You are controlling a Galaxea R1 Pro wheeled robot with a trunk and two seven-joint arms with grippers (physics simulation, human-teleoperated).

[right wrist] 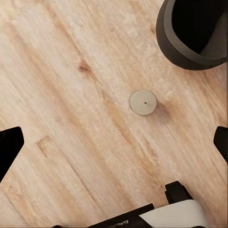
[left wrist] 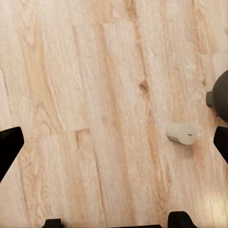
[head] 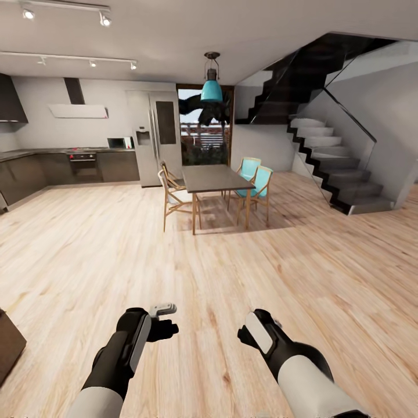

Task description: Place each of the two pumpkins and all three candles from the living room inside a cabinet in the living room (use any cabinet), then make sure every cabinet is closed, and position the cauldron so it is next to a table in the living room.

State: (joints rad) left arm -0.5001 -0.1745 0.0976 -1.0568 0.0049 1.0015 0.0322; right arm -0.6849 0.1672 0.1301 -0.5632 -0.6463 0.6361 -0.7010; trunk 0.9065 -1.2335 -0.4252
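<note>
A candle [right wrist: 143,102] stands upright on the wooden floor [right wrist: 71,142], wick up, just beside the black cauldron [right wrist: 190,35] though apart from its wall; a candle [left wrist: 181,133] shows in the left wrist view too, standing upright on the planks near a dark rounded shape at the frame's edge, which is perhaps the cauldron, though too little of it shows to be sure, and whether this is the same candle I cannot tell. The left hand [head: 164,318] and the right hand [head: 248,334] hang low over bare floor, both empty; in each wrist view the dark fingertips sit at opposite edges, so both hands are spread wide. Farther out stand the dining table [head: 212,177] with its chairs, the kitchen units and the staircase; a dark-brown corner [head: 8,345] at the left edge could be the cabinet. By my judgement the gathering step is barely begun; the next move calls for lowering a hand over the upright candle, fingers either side, and pinching it without nudging the cauldron.
</note>
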